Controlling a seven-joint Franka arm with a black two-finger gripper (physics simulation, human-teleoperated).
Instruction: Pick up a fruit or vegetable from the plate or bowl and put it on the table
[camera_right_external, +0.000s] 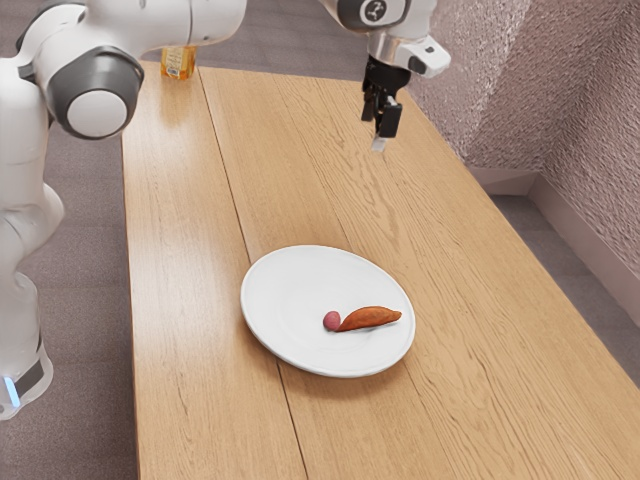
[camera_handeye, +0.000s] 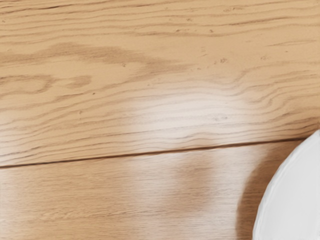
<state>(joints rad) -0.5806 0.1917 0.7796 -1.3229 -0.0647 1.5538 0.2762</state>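
Arm stretched high, hand pointing down over the table

Rough wall at the exterior view's right; the table's grained wood beneath the hand — how far open it is, or whether gripping anything, I cannot tell; white plate well apart, bearing a sweet potato and small round red fruit.

Red fruit, orange-brown tuber on plate
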